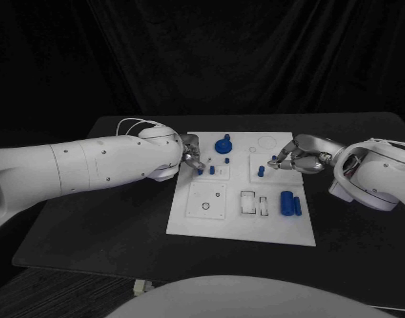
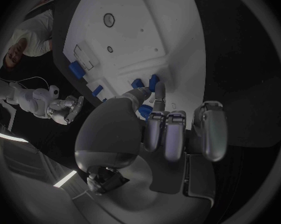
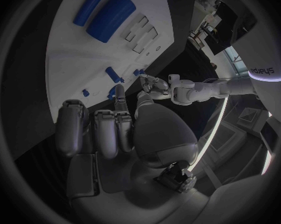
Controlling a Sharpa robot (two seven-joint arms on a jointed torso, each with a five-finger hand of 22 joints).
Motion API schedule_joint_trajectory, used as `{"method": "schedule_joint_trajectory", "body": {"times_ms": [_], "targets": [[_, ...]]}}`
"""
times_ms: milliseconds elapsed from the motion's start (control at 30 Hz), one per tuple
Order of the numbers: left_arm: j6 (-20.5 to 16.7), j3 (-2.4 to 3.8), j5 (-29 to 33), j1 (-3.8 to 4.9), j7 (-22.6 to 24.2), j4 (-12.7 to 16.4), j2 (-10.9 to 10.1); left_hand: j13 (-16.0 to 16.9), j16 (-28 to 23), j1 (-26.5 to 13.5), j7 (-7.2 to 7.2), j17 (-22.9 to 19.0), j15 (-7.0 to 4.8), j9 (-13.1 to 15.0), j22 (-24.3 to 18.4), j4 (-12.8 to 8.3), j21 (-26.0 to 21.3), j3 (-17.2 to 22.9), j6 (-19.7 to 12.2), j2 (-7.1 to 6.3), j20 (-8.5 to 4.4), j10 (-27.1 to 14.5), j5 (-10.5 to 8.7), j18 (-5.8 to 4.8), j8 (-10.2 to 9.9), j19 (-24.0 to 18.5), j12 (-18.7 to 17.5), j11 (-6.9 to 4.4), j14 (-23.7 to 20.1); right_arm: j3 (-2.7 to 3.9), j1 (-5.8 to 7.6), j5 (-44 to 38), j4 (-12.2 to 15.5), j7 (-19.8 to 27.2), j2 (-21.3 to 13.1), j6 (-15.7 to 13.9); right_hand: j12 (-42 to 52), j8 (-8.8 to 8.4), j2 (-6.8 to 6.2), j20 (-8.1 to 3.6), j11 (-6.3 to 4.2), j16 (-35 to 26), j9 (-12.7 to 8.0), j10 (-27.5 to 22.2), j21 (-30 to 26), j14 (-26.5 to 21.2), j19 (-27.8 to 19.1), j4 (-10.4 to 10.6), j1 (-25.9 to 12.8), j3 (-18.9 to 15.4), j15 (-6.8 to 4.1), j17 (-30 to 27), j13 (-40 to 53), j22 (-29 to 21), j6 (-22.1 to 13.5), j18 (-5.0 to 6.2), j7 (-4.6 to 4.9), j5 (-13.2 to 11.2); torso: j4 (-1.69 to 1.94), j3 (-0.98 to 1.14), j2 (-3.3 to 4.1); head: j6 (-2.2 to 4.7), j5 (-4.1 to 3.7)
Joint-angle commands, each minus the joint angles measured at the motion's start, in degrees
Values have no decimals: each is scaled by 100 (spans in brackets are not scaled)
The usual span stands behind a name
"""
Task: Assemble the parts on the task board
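The white task board [image 1: 195, 222] lies in the middle of the black table. My left hand [image 1: 191, 156] hovers over the board's upper left part and pinches a small blue part [image 2: 145, 110] between thumb and finger. Two short blue pegs [image 1: 200, 170] [image 1: 212, 169] stand just beyond its fingertips. My right hand [image 1: 296, 158] is at the board's upper right edge, its thumb and finger closed at a small blue peg. A blue knobbed part [image 1: 224, 146] stands at the board's far side. A blue peg [image 1: 261, 171] stands near the right hand.
Two blue cylinders [image 1: 286, 202] [image 1: 298, 205] lie side by side on the board's right part, next to rectangular slots [image 1: 248, 203]. A square plate with a hole [image 1: 208, 199] sits at the lower left. Bare black table [image 1: 107, 218] surrounds the board.
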Motion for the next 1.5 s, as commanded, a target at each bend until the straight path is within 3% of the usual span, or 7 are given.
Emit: {"method": "schedule_joint_trajectory", "body": {"times_ms": [33, 967, 1500], "targets": [[-157, -20, -91, -41, 95, 72, -31, 1238, 15, 43, -32, 1509, -41, 10, 1118, -241, -22, 208, -5, -5, -3, 362, -16, 76, -33, -46, -30, -31, 606, 3, -18, -6, 8, -60, -10, -36, -35, 3, 34, 13, -46, -27, -8, 209, -39, 412, -32, -3, 6, -16, -35, 796, 20, 1083, 44, 96, -8, 18, -5, 1, 0, 0, 4], [-799, -19, -240, -41, 150, 435, -331, 1214, 15, -3, -36, 1509, -48, 30, 1111, -253, -41, 233, -13, -46, -7, 349, 9, 80, -43, -43, -60, -36, 606, 3, -33, -6, -24, -61, -4, -17, -35, 3, 34, 13, -46, -27, -8, 209, -39, 412, -32, -3, 6, -16, -35, 796, 20, 1083, 44, 96, -8, 18, -1, -1, -7, 0, 27], [-1283, -19, -245, -42, 330, 504, -412, 1200, 15, -31, -38, 1509, -53, 33, 1105, -250, -60, 252, -24, -64, -11, 342, 2, 84, -60, -43, -79, -39, 606, 3, -39, -6, -13, -63, -17, -39, -38, -2, 41, 13, -46, -28, -11, 205, -49, 411, -35, 0, 10, -35, -34, 793, 13, 1081, 44, 98, -8, 19, -1, 1, -5, 0, 32]]}}
